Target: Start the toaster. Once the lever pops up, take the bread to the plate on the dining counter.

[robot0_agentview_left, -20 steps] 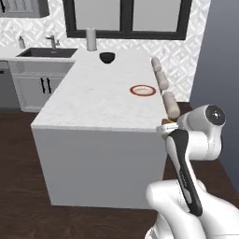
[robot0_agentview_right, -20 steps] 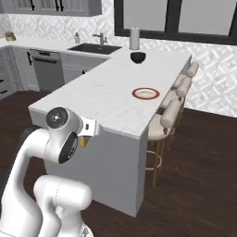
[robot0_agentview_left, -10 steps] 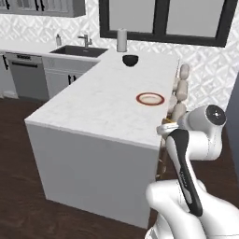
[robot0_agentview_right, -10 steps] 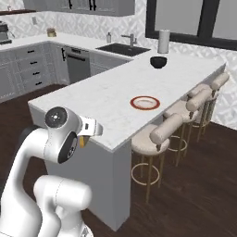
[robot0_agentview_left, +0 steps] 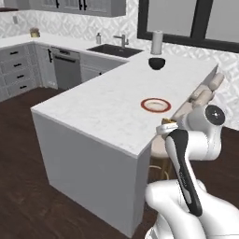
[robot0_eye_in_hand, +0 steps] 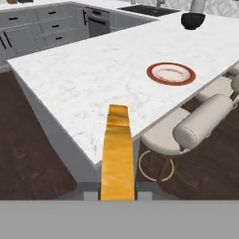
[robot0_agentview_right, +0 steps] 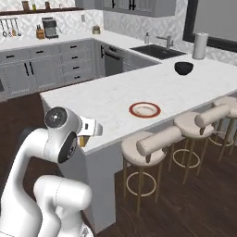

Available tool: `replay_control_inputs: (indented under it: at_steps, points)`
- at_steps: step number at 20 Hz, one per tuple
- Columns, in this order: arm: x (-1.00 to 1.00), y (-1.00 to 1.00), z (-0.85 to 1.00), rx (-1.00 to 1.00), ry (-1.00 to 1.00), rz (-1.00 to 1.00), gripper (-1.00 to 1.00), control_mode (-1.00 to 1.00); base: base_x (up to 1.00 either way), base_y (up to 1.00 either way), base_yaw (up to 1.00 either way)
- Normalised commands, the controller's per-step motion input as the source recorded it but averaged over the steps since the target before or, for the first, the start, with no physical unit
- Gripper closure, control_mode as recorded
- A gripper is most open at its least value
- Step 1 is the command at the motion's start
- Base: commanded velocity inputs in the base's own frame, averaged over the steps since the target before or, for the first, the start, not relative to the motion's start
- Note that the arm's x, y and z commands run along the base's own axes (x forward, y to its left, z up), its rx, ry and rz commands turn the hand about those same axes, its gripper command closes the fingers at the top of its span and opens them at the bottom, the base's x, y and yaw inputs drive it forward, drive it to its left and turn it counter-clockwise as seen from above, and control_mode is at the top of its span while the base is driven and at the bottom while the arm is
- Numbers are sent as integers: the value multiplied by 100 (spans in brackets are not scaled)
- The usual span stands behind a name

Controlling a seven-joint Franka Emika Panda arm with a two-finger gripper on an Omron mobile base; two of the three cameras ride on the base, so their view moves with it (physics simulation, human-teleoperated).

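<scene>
**Toast in the grip, plate on the island**

While the arm stands folded just off the near corner of the dining counter, the left base view shows the gripper beside the marble edge, with a small golden bit of the bread showing at its tip. The plate lies flat on the marble toward the stool side, near the gripper but apart from it. Farther along the top sits a dark bowl, and beyond that a pale upright roll at the far end. Padded stools line the right side of the island, and a sink is set in the worktop behind.

From the right base view, the gripper hangs at the near edge of the dining counter, a tan sliver of the bread just under the white hand. The plate rests above the row of stools; the bowl is well beyond it.

Along the hand view, the bread rises edge-on from the bottom, a thin golden strip pinched between the fingers, whose tips show on either side of it. Its top end lies over the near marble edge of the dining counter. The plate sits ahead and to the right, well apart from the slice, with the bowl at the far end and a stool cushion below the counter's side.
</scene>
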Motion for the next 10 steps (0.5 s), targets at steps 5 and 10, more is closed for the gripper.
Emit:
replay_control_inputs:
  at_steps: [5, 10]
  points:
    - [0, 0, 0, 0, 0, 0, 100, 100, 0, -100, 51]
    - [0, 0, 0, 0, 0, 0, 100, 100, 0, -100, 49]
